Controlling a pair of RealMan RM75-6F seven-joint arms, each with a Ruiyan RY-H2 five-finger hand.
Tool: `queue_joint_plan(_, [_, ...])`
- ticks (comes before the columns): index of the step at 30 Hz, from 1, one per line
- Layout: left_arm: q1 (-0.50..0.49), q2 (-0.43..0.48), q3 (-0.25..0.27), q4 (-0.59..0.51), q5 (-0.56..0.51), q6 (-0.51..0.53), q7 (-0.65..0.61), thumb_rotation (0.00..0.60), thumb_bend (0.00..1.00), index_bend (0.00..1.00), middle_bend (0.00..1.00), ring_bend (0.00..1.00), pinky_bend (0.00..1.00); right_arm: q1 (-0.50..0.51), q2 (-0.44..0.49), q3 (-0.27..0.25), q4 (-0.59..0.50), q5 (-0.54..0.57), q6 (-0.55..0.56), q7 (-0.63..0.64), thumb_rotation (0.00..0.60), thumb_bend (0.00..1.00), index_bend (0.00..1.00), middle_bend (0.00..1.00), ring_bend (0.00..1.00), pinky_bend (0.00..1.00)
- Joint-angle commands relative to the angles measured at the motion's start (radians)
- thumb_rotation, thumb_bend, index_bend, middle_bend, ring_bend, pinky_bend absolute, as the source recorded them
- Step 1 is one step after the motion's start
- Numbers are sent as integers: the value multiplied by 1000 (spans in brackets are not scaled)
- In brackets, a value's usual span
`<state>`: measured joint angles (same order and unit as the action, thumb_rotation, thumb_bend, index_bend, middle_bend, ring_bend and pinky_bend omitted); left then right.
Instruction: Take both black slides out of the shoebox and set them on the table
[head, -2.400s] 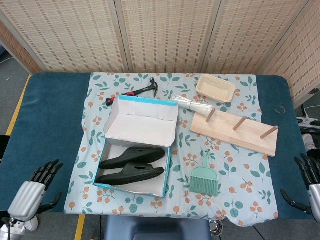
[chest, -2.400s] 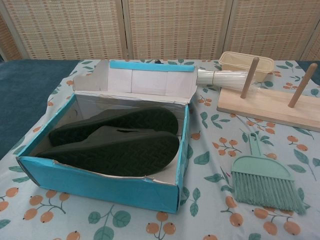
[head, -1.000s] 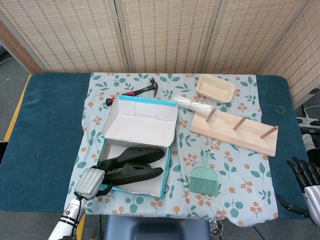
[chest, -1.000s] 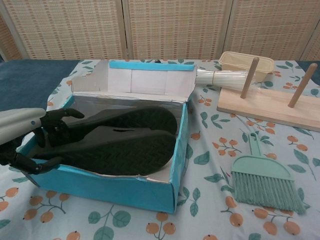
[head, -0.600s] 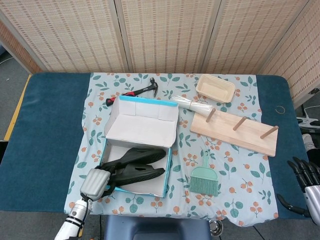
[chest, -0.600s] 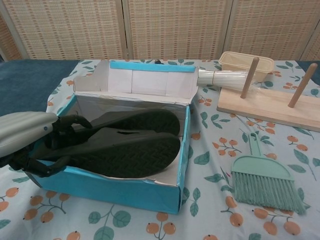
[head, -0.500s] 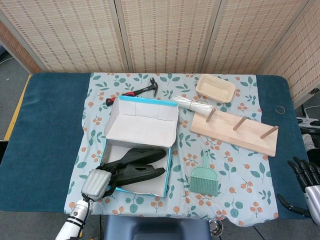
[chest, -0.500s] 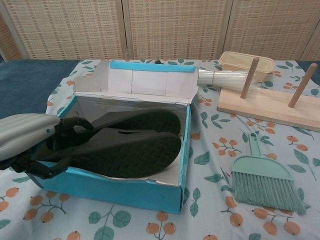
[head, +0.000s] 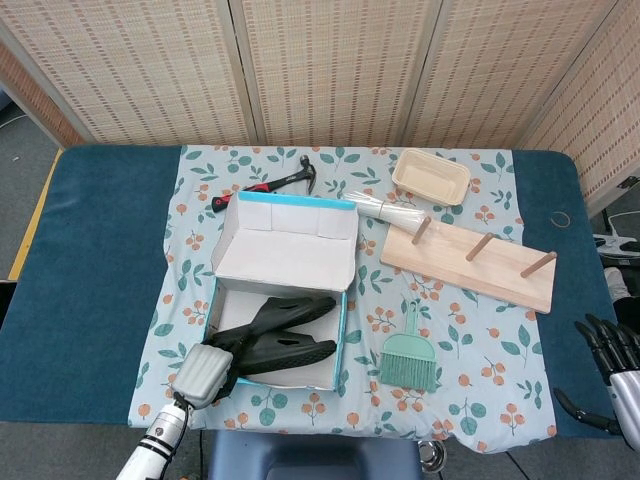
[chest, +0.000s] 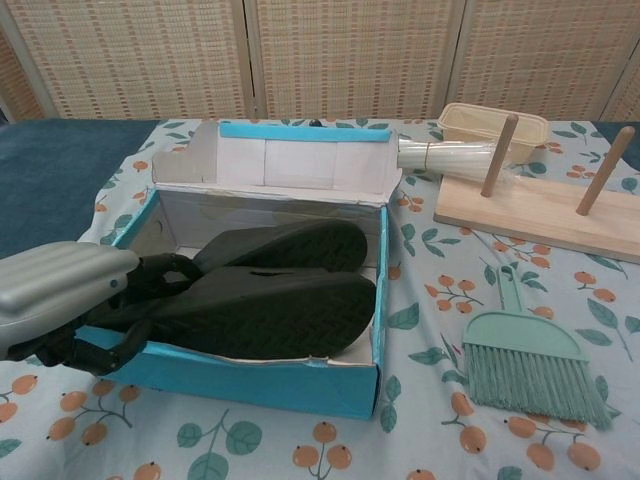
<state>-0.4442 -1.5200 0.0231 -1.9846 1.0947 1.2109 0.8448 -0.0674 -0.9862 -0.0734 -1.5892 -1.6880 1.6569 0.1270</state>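
The blue shoebox (head: 341, 340) (chest: 230, 382) stands open on the floral cloth with its lid tipped up behind it. Two black slides lie inside, on their sides: the near slide (head: 285, 354) (chest: 280, 315) and the far slide (head: 293, 311) (chest: 290, 243). My left hand (head: 203, 374) (chest: 62, 292) reaches over the box's left front corner. Its fingers (chest: 160, 272) curl over the left end of the near slide, and the thumb hooks under by the box wall. My right hand (head: 611, 372) hangs at the table's right front edge, fingers apart and holding nothing.
A green hand brush (head: 408, 357) (chest: 525, 365) lies right of the box. Behind it sits a wooden peg board (head: 470, 261) (chest: 545, 215). A beige tray (head: 432, 175), a clear bundle of sticks (head: 385, 208) and a hammer (head: 272, 184) lie at the back.
My left hand came in from the table's left front edge and closed around the near slide's left end. The box has shifted a little to the right. My right hand sank slightly.
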Motion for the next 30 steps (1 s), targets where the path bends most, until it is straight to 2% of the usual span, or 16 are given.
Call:
queue_joint_plan(1, [-11,7,-2,-11,-28,-19,-9,600,378,191,205,502,354,0,0,1,-1,-1,-2,-1,381,217,0,0,0,0])
queue_joint_plan(6, [-32,24,-16,-29,-73,-41,-27,600,382,214,211,502,315,0,0,2,-1,-1,-8,-1,381,217,0,0,0,0])
queue_joint_plan(15, [-113,86,-97,-64,-223,-120,-87,600,381,214,221,500,314,0,-2,4,-4,-2,-18,-9,381,217,0,0,0,0])
queue_joint_plan(30, [-270,171,-127,-112,-425,-205,-87,600,381,207,220,500,314,0,-2,7,-11,3,-30,-18,381,217,0,0,0,0])
